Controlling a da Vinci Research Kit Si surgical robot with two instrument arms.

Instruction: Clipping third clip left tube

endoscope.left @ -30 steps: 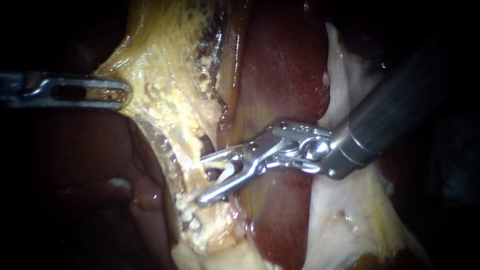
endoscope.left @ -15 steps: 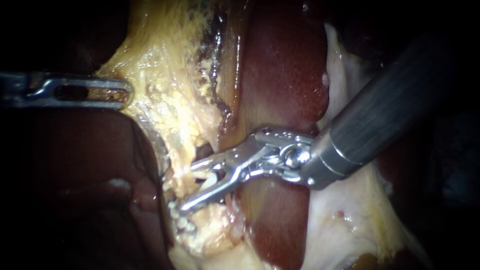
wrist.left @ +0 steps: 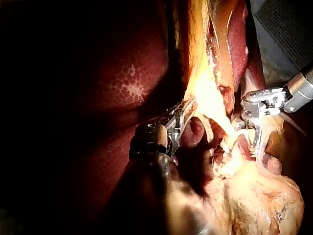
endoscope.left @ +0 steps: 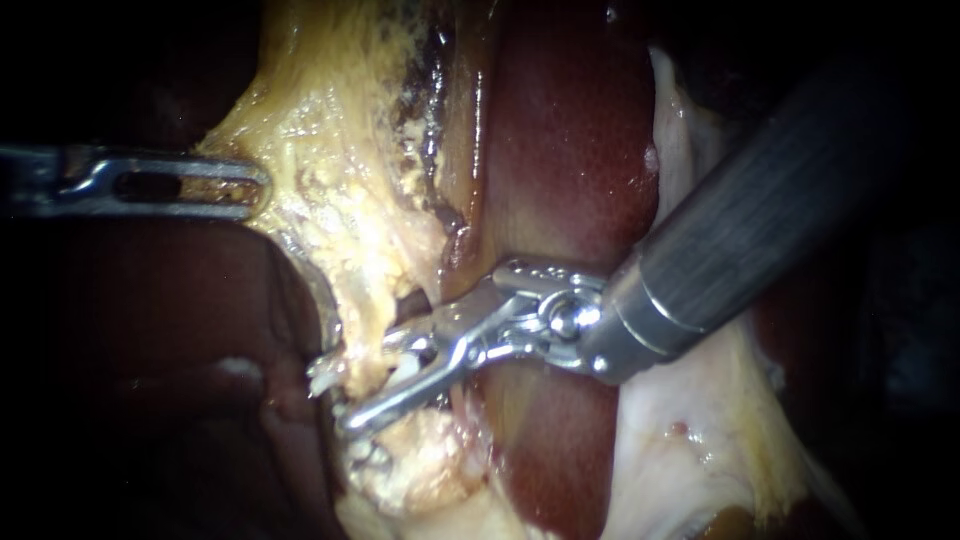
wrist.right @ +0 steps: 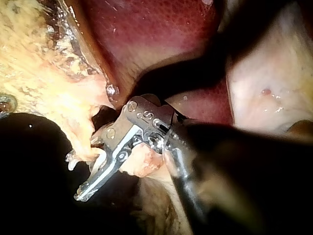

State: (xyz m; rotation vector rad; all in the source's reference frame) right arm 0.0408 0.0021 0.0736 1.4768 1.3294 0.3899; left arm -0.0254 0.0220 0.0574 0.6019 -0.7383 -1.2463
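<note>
Jaws of my right instrument (endoscope.left: 366, 384) are standing apart, straddling the pale tube (endoscope.left: 408, 371) beside the liver (endoscope.left: 570, 150). My left instrument (endoscope.left: 250, 185) is clamping yellow tissue (endoscope.left: 330, 170). I am judging the tube soft, slippery and easily torn, best taken squarely across its bare span.

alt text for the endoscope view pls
The right instrument, entering from the upper right across the dark red liver, holds open jaws around a pale tube. The left instrument meets yellow fatty tissue at left.
</note>
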